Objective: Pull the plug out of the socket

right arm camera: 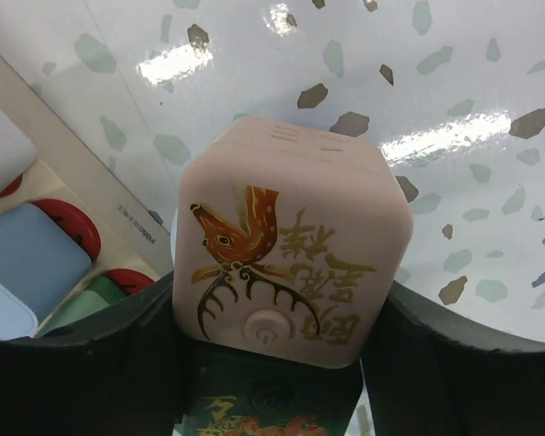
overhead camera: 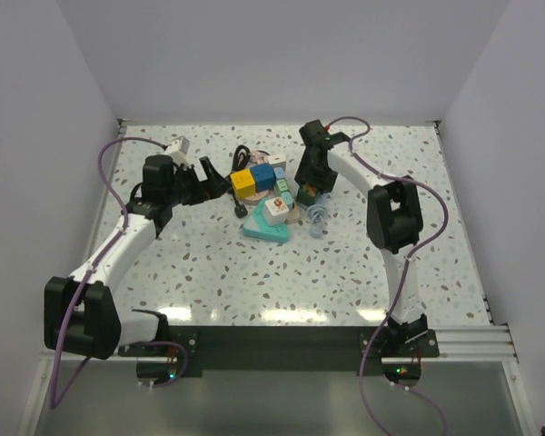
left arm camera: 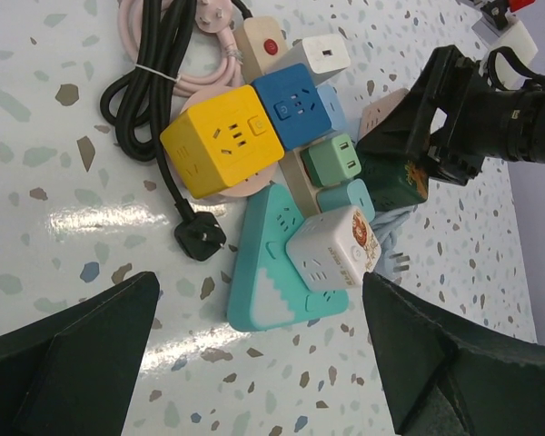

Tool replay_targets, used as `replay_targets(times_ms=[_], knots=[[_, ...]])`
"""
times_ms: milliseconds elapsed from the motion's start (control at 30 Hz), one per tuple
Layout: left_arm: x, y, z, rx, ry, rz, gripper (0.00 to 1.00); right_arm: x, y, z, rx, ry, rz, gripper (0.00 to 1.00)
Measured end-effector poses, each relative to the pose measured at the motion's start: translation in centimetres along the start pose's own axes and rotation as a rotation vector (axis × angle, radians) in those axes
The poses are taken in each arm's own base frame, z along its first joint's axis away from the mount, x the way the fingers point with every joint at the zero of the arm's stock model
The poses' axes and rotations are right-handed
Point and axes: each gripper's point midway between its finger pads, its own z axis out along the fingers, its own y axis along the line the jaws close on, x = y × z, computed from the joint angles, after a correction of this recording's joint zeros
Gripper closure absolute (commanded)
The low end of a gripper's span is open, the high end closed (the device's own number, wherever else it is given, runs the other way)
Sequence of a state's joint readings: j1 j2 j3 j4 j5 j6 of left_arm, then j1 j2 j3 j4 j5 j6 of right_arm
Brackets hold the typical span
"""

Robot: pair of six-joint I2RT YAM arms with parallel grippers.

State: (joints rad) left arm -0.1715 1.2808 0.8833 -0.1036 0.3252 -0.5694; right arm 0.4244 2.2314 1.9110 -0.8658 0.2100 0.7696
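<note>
The power strip (left arm camera: 254, 38) lies mid-heap, its long axis running from the top centre of the left wrist view down under the cube plugs. Our right gripper (right arm camera: 286, 322) is the nearer one. Its fingers are closing on both sides of the dark green cube plug (right arm camera: 291, 227), with the strip's red outlets (right arm camera: 84, 234) just to the left. Our left gripper (left arm camera: 263, 363) hangs spread wide, short of the heap.
</note>
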Motion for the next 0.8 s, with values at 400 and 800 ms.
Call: replay_targets(times_ms=[400, 800], knots=[[3.2, -2.0, 0.7, 0.08, 0.094, 0.004, 0.0, 3.7, -2.9, -1.8, -0.094, 0.097, -0.377, 0.44], [4.4, -2.7, 2.0, 0.049, 0.119, 0.013, 0.0, 5.5, -1.2, -2.2, -0.195, 0.088, -0.473, 0.5]])
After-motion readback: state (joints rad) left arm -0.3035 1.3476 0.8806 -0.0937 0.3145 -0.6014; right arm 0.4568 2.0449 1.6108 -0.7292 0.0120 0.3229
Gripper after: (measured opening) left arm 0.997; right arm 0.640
